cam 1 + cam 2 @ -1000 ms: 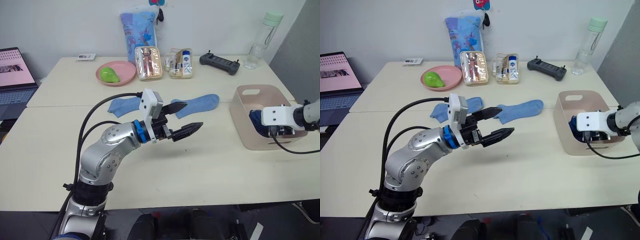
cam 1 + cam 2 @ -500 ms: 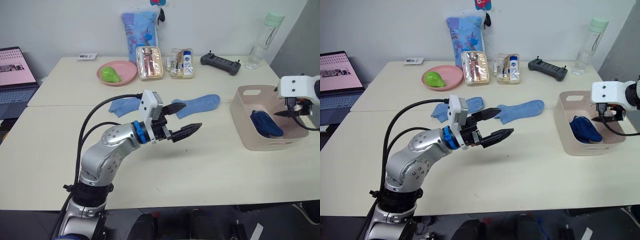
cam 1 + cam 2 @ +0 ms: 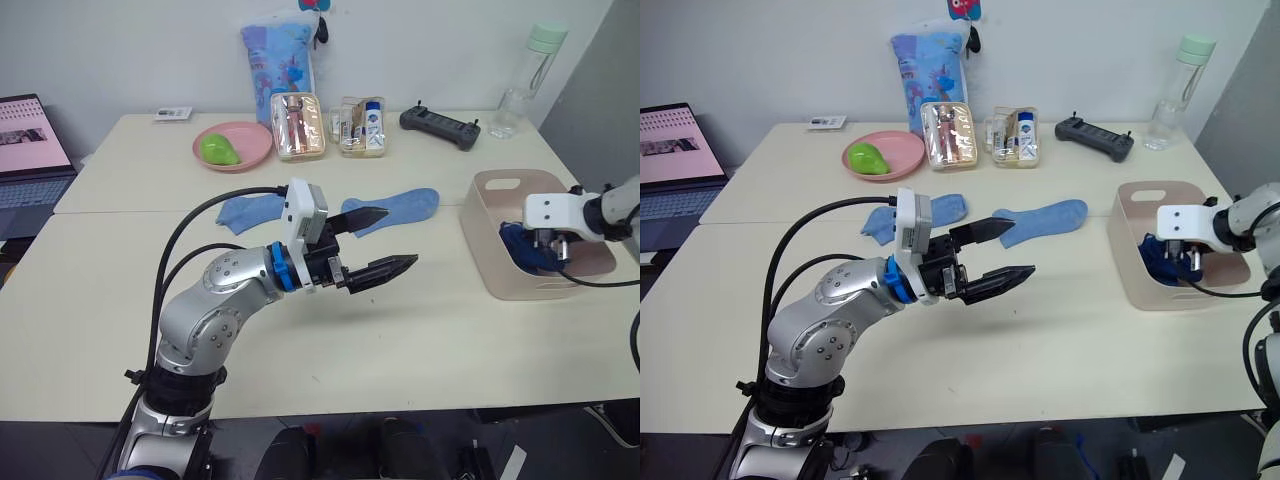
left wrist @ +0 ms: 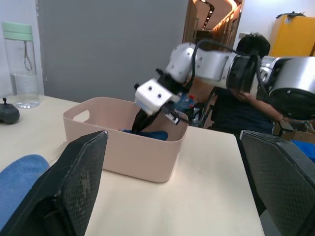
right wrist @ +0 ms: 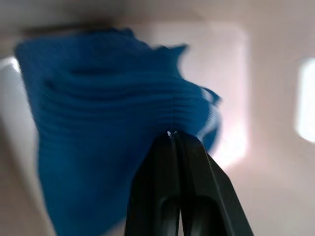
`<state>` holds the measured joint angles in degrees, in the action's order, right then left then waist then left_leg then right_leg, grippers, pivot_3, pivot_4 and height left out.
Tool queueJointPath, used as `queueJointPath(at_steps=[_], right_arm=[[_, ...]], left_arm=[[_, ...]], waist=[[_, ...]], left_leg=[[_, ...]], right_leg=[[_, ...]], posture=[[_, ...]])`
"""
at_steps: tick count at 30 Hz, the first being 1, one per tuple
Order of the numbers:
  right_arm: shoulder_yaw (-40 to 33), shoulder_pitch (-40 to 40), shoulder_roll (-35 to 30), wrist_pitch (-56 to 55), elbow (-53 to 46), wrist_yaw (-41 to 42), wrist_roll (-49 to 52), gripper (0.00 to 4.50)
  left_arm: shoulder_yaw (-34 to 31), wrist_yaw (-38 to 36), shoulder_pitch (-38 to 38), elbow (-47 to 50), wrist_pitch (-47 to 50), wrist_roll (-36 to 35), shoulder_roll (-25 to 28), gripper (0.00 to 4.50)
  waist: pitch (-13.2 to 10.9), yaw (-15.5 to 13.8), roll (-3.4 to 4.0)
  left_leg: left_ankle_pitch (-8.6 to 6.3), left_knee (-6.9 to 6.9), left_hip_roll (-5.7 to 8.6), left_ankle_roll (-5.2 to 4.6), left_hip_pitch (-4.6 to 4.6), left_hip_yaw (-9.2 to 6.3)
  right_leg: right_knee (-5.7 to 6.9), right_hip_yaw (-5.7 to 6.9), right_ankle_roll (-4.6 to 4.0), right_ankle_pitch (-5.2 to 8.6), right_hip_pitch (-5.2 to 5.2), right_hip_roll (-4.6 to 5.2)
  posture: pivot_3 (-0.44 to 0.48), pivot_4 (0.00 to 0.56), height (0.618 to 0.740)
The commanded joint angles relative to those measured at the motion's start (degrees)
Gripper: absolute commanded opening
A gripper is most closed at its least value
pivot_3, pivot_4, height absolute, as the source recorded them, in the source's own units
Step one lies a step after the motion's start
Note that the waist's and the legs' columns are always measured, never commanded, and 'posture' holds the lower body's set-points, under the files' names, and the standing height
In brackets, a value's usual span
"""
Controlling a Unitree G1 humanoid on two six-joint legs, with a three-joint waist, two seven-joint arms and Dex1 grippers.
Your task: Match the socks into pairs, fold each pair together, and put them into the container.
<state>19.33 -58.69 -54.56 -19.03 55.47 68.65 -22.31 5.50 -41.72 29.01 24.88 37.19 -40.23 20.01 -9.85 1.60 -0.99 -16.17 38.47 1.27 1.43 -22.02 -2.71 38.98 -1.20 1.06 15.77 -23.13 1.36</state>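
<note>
A: Where did you have the dark pair?

B: In the bin point(image 3: 487, 262). Your right gripper point(image 5: 174, 135) was down inside it, fingers pressed together with nothing between them, tips touching the dark socks point(image 5: 103, 128) bundled just ahead of them.

A: And the left gripper point(image 3: 378, 243)?

B: Its fingers were spread wide and empty, hanging above the table. The two light socks point(image 3: 1045, 216) lay flat on the table, one further off point(image 3: 908, 214), well apart from the bin.

A: How would those handle?

B: Soft, light, floppy knit, I'd judge. You would pinch near the cuff, since a mid-body grab lets both ends droop.
</note>
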Motion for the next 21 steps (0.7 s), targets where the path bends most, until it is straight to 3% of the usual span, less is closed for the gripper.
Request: queueJointPath(at_steps=[1, 15, 18, 21], right_arm=[[-0.5, -0.2, -0.1, -0.8, 1.9, -1.0, -0.2, 0.05], [-6.1, -6.4, -4.9, 1.1, 0.6, -1.5, 3.0, 0.05], [-10.0, -9.1, -4.5, 4.5, -3.1, -2.5, 6.7, 0.66], [-18.3, -5.8, 3.2, 18.2, -13.3, -1.3, 19.9, 1.70]], left_arm=[[0.4, -0.4, 0.9, 2.1, 0.0, -0.2, 0.7, 4.50], [0.8, -0.7, -1.1, 1.9, -1.8, 2.0, 2.2, 4.50], [-1.5, -0.3, -2.1, 1.2, -2.9, 2.9, 3.8, 4.50], [-4.0, 1.7, -2.3, -1.3, -6.3, 7.1, 5.4, 4.50]], waist=[[0.0, 0.0, 0.00], [0.0, 0.0, 0.07], [0.0, 0.2, 0.08], [0.0, 0.4, 0.05]], left_leg=[[0.00, 0.01, 0.00, 0.00, 0.00, 0.00], [-0.01, 0.10, 0.00, -0.01, -0.02, 0.02], [-0.02, 0.07, -0.01, -0.02, -0.02, 0.00], [-0.05, 0.08, -0.07, -0.09, 0.02, -0.01]], right_leg=[[-0.01, 0.00, 0.00, 0.00, 0.00, 0.00], [0.01, -0.03, 0.00, 0.00, 0.00, 0.00], [0.01, -0.01, 0.00, 0.00, -0.02, -0.01], [0.01, 0.00, -0.02, -0.01, 0.01, -0.05]], posture=[[0.000, 0.150, 0.740], [0.000, 0.150, 0.740], [0.000, 0.150, 0.740], [0.000, 0.150, 0.740]])
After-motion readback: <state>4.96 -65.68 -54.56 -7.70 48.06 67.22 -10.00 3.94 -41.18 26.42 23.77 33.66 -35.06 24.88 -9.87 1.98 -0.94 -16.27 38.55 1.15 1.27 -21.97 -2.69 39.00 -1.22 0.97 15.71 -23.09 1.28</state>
